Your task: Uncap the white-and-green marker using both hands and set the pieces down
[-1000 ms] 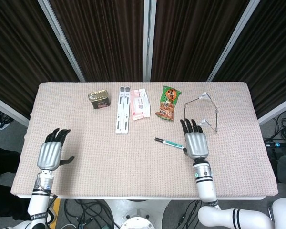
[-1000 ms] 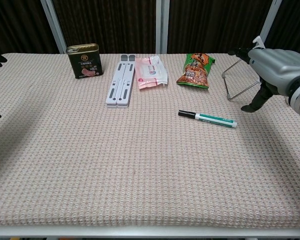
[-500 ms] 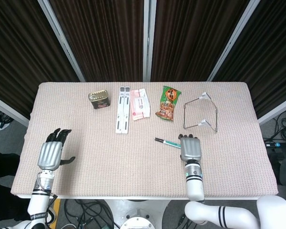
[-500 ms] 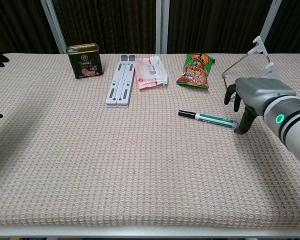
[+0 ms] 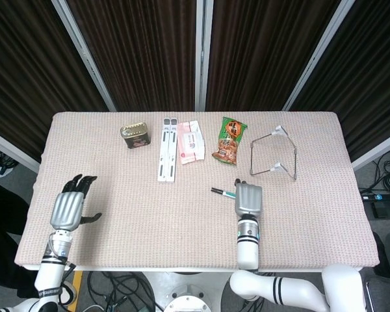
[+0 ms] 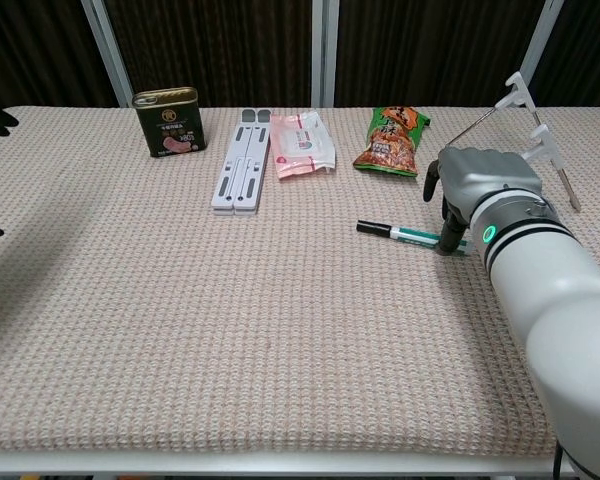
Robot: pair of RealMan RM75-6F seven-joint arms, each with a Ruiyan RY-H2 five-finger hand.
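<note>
Under the right hand [image 6: 467, 190] fingers lies the marker [image 6: 400, 232].

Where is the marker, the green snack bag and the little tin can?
marker [image 6: 395, 231]: chest view, on the white barrel just past the black cap.
green snack bag [image 5: 230, 140]: head view, middle of the packet.
tin can [image 6: 168, 123]: chest view, on its front label.

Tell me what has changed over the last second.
The right robot hand came in from beside the wire stand toward the table's middle and now sits over the marker; a grip isn't clear. The marker, left robot hand and other items stayed put.
</note>
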